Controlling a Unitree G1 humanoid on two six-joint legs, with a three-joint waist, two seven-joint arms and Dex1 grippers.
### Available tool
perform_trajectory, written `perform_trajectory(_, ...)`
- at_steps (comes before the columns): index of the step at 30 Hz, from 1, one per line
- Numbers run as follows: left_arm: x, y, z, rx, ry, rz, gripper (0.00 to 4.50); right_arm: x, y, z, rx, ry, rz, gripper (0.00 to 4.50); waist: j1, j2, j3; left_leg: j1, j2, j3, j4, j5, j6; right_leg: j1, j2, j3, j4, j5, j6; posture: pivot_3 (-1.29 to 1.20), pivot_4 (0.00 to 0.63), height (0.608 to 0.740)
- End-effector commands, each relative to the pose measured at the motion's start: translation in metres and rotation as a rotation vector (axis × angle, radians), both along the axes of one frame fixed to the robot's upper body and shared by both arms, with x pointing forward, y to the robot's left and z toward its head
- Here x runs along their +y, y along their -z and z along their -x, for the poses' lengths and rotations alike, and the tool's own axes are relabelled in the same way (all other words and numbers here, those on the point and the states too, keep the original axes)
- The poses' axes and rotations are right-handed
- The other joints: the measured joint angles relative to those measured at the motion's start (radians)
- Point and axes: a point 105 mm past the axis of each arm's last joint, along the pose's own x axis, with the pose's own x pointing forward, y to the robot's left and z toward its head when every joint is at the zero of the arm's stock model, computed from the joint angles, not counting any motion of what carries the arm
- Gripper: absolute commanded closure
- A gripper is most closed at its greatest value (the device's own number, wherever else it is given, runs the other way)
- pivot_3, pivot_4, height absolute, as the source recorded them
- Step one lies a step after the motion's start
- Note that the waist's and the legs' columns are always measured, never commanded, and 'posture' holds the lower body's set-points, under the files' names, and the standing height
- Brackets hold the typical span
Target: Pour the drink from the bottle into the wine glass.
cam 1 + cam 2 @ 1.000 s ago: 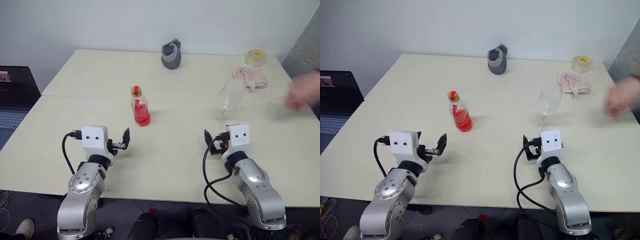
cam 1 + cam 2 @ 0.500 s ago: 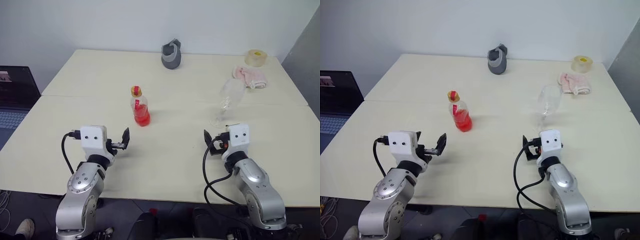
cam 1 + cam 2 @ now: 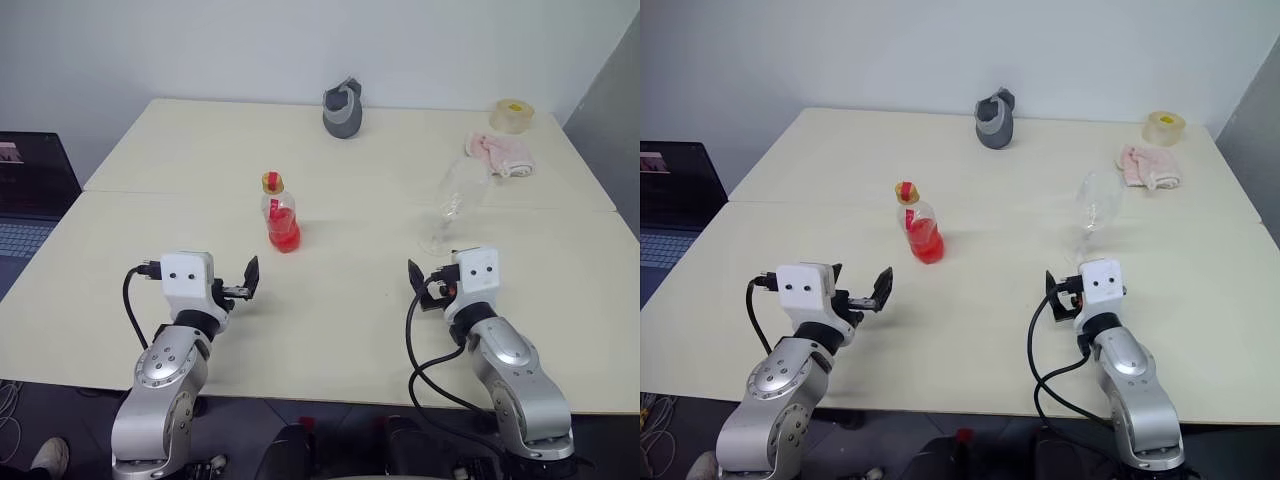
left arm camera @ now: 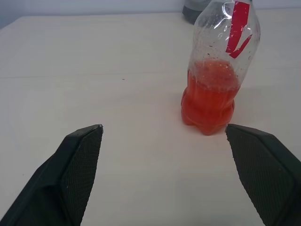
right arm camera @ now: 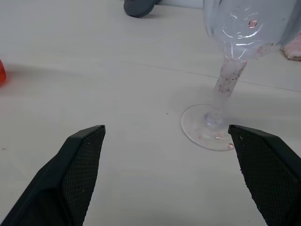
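Two claws are hovering wide open and empty over the near part of the worktop [image 3: 330, 330]: our left claw [image 3: 240, 283] at the lower left of the head view, our right claw [image 3: 425, 285] at the lower right. Nothing of the pouring is done yet, as we are reading it. We are seeing the bottle [image 3: 279, 213] standing upright just left of the frame's centre, ahead of the left claw and apart from it, with its cap on and the drink [image 4: 208, 104] filling only its lower part. We are seeing the glass [image 3: 455, 203] standing empty right of centre, just beyond the right claw and untouched. Gripping the bottle, opening it, carrying it across and tipping it over the glass are all remaining.
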Motion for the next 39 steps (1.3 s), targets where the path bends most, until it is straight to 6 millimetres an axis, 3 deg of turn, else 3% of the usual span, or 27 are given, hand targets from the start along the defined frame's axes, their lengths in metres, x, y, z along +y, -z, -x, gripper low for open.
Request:
perform_trajectory(1, -0.006, -0.011, -0.003, -0.051, 0.034, 0.001, 0.03, 0.002, -0.020, 0.003, -0.085, -0.086, -0.036, 0.00, 0.000, 0.000, 0.000, 0.000, 0.000, 0.000, 0.000, 0.000, 0.000, 0.000, 0.000, 0.000, 0.000, 0.000, 0.000, 0.00, 0.150, 0.740)
perform_trajectory(6, -0.017, -0.016, -0.018, -0.083, 0.142, -0.044, 0.03, 0.023, -0.034, 0.014, -0.101, -0.382, -0.147, 0.00, 0.000, 0.001, 0.000, 0.000, 0.000, 0.000, 0.000, -0.002, 0.003, 0.000, 0.000, 0.000, 0.000, 0.000, 0.000, 0.00, 0.150, 0.740)
perform_trajectory(11, -0.021, -0.015, -0.038, -0.092, 0.169, -0.065, 0.03, 0.040, -0.043, 0.027, -0.099, -0.653, -0.145, 0.00, 0.001, 0.001, 0.000, 0.000, 0.000, 0.000, 0.000, -0.002, 0.004, 0.001, 0.000, -0.001, -0.001, 0.000, 0.000, 0.00, 0.150, 0.740)
perform_trajectory(22, -0.029, -0.010, -0.061, -0.118, 0.206, -0.106, 0.03, 0.044, -0.049, 0.006, -0.131, -0.661, -0.129, 0.00, 0.003, 0.001, 0.000, -0.001, -0.001, -0.001, 0.001, -0.001, 0.003, 0.000, 0.000, -0.001, -0.001, 0.000, 0.000, 0.00, 0.150, 0.740)
perform_trajectory(39, -0.045, -0.002, -0.096, -0.141, 0.260, -0.092, 0.03, 0.042, -0.055, 0.006, -0.157, -0.642, -0.132, 0.00, 0.002, 0.001, 0.000, -0.001, -0.001, -0.001, 0.001, 0.000, 0.000, 0.000, 0.000, -0.001, 0.000, 0.000, 0.000, 0.00, 0.150, 0.740)
